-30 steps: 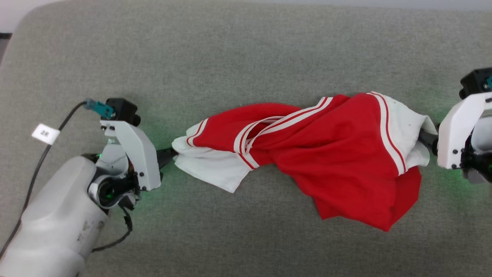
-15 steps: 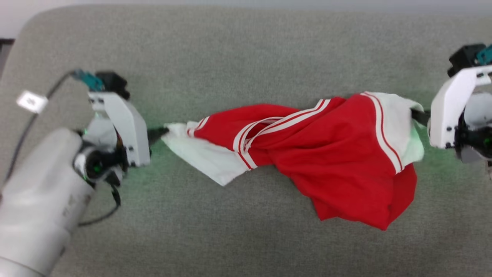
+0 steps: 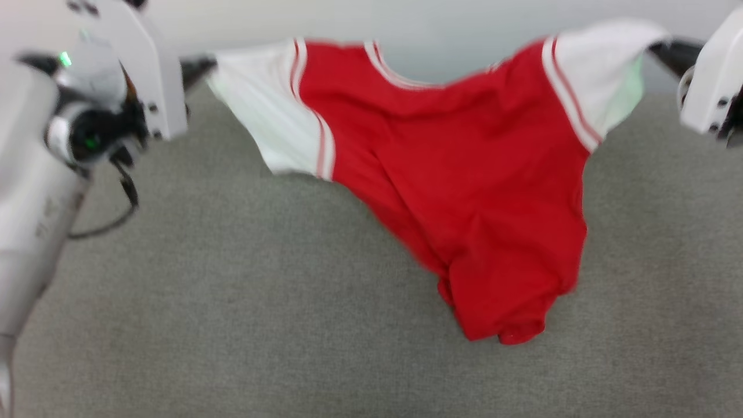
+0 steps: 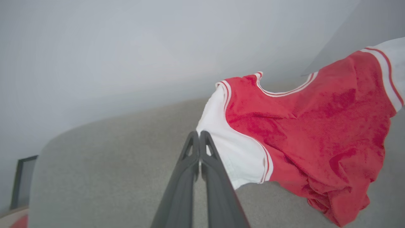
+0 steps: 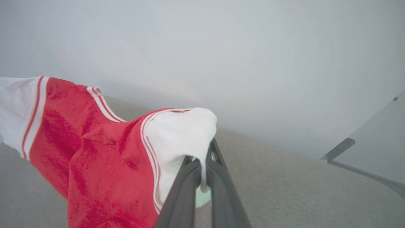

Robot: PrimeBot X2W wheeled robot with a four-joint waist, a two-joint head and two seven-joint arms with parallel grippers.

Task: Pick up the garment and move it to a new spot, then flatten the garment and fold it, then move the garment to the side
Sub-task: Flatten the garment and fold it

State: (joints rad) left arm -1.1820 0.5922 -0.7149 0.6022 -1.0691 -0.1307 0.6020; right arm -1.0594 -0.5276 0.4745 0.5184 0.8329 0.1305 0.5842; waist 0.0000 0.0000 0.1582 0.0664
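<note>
no longer leaving the garment (image 3: 464, 174) bunched flat on the grey padded surface (image 3: 232, 302) as a second ago; now holding it up in the air, stretching it wide between both raised arms, with the red body sagging down toward the surface. looking higher with the head camera as well, taking in the pale wall (image 3: 453, 35) behind the neckline. pinching the edge of one white sleeve tight with the left gripper (image 3: 200, 65), as before. clenching the other white sleeve with the right gripper (image 3: 662, 49), squeezing a wad of cloth between and over its fingers (image 5: 182, 193) in the right wrist view. blurring badly in the head view, smearing the striped trim. cutting off the right gripper body at the side edge there. hard telling the lowest red folds as touching the surface or hanging just above it.
</note>
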